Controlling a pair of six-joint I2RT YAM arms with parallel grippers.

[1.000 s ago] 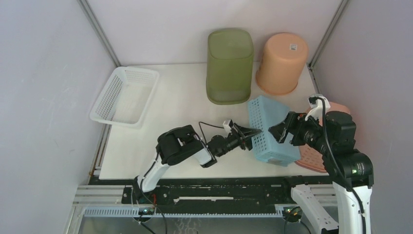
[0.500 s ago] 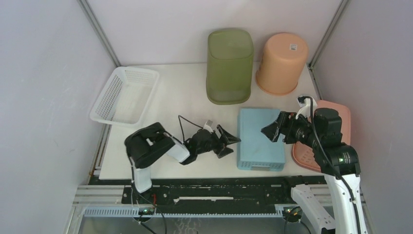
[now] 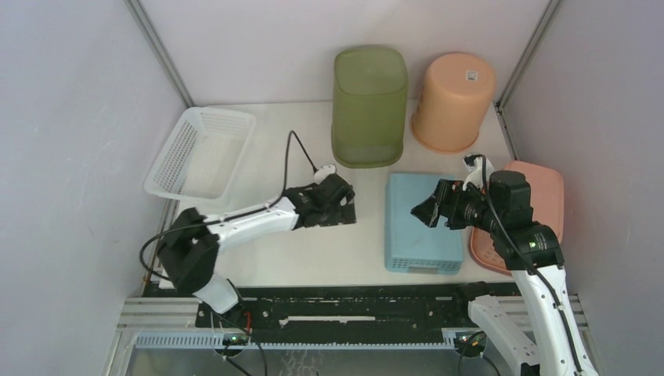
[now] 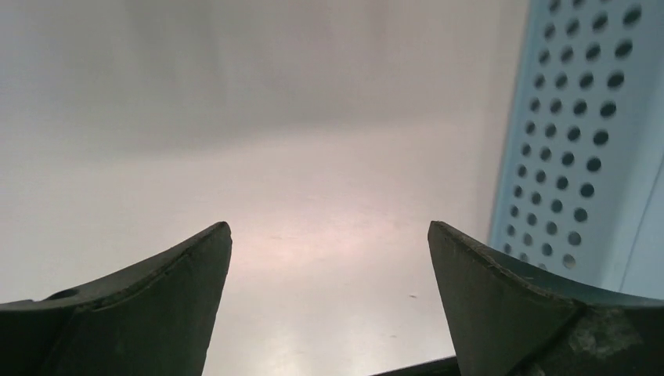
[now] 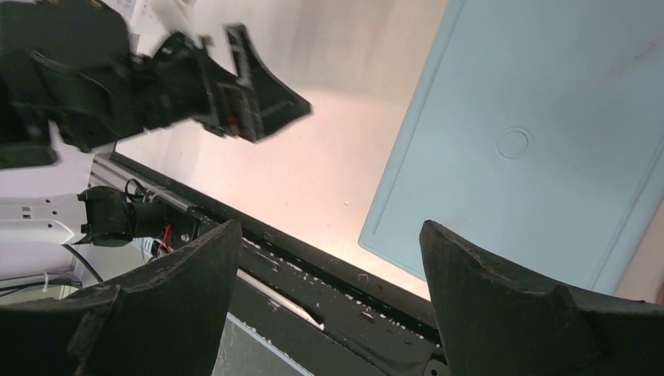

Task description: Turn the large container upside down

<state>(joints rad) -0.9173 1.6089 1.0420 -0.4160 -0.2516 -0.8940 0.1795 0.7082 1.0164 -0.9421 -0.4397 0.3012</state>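
While the top view takes in the whole table point(image 3: 305, 157), the blue basket point(image 3: 419, 227) sits bottom-up near its front edge. The top view and the left wrist cam show its holed side wall. Left gripper point(image 4: 329, 227) and right gripper point(image 5: 329, 227) are both spread wide, gripping nothing.

The top camera hangs above and behind the arm bases, looking down and forward over the whole table point(image 3: 313, 251) from well back. The left wrist camera sits low and close to the tabletop, facing mostly down between its own fingers point(image 4: 149, 305) at the tabletop and the perforated side of the blue container point(image 4: 575, 125) (only a strip of it, at the right edge). The right wrist camera looks steeply down from higher up onto that container's flat base and the table's near edge, and catches the left gripper point(image 5: 270, 102) too. All three views share the container.
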